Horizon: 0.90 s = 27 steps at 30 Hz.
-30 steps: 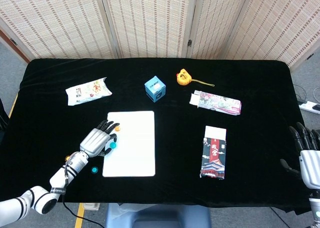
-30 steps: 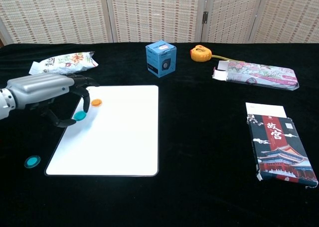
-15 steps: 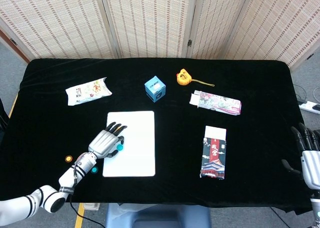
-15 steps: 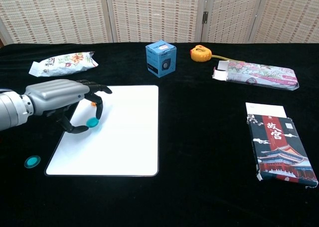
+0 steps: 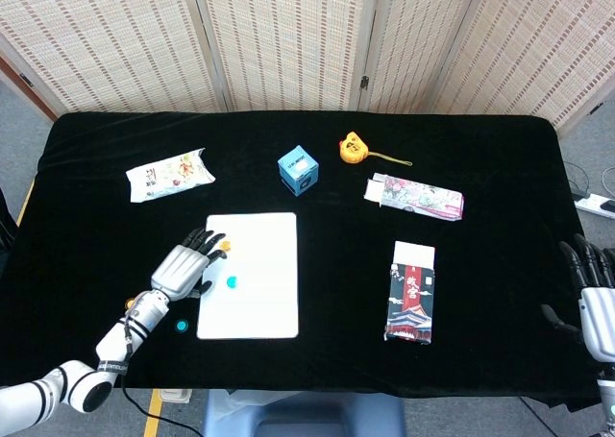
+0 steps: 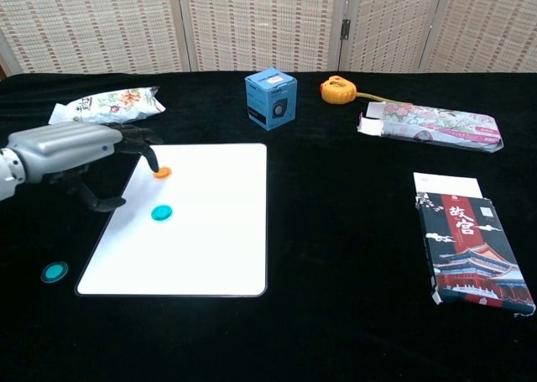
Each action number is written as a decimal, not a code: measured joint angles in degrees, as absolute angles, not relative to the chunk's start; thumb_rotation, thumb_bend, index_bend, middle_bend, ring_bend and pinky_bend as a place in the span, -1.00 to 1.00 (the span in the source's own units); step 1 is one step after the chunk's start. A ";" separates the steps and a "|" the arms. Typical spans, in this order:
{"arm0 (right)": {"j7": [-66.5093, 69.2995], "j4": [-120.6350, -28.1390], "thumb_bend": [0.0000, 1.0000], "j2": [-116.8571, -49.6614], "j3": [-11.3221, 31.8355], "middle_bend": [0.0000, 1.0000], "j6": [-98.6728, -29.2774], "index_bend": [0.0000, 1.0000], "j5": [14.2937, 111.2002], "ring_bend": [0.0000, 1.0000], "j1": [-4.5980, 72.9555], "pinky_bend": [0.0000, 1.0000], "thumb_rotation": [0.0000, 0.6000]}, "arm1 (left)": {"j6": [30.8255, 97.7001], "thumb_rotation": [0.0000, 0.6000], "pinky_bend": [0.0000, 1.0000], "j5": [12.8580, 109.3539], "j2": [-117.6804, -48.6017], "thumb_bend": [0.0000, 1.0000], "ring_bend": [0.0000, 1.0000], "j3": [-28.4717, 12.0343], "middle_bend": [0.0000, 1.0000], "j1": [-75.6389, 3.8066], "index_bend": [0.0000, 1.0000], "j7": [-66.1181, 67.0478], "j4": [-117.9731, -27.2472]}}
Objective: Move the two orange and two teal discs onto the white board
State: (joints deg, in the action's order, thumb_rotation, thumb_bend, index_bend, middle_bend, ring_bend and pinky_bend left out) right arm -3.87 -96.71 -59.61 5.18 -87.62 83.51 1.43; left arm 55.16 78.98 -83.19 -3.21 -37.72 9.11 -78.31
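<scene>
The white board [image 5: 261, 264] [image 6: 210, 239] lies left of the table's middle. One teal disc [image 5: 231, 283] [image 6: 161, 212] rests on it near its left side. An orange disc [image 5: 225, 246] [image 6: 161, 172] sits at the board's far left corner, just at the fingertips of my left hand [image 5: 183, 269] [image 6: 74, 151]. That hand hovers over the board's left edge, fingers apart, holding nothing. A second teal disc [image 5: 182, 327] [image 6: 54, 272] lies on the black cloth left of the board. A second orange disc [image 5: 129, 304] peeks out beside my left forearm. My right hand [image 5: 591, 288] hangs empty off the table's right edge.
Behind the board stand a blue box [image 5: 299, 169] [image 6: 271, 98] and an orange tape measure [image 5: 353, 148]. A snack packet [image 5: 170, 175] lies at the back left. A floral box [image 5: 416, 196] and a red-and-white box [image 5: 411, 291] lie on the right.
My left hand let go of the teal disc on the board and drew back to the left. Its fingertips now sit by the orange disc. The right hand stayed put.
</scene>
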 measured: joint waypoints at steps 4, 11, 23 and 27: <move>-3.86 -96.74 -0.46 -59.77 5.16 -1.00 -87.52 -1.00 83.85 -1.00 1.62 -1.00 1.00 | 57.95 1.00 -1.00 78.84 -80.60 -0.13 -1.00 -2.68 -0.83 -35.13 -0.30 7.40 -78.02; -4.28 -97.05 -0.46 -59.90 5.24 -1.00 -87.13 -1.00 84.59 -1.00 2.27 -1.00 1.00 | 61.59 1.00 -1.00 79.46 -77.45 -0.13 -1.00 -0.03 -0.83 -30.30 -0.26 4.46 -76.42; -5.87 -98.48 -0.46 -59.70 5.44 -1.00 -86.53 -1.00 85.26 -1.00 3.28 -1.00 1.00 | 64.71 1.00 -1.00 81.99 -77.58 -0.13 -1.00 3.65 -0.83 -24.55 -0.25 0.32 -72.69; -6.10 -98.76 -0.46 -59.57 5.40 -1.00 -86.51 -1.00 85.28 -1.00 3.34 -1.00 1.00 | 65.20 1.00 -1.00 82.25 -78.36 -0.13 -1.00 3.91 -0.83 -23.55 -0.25 0.04 -71.36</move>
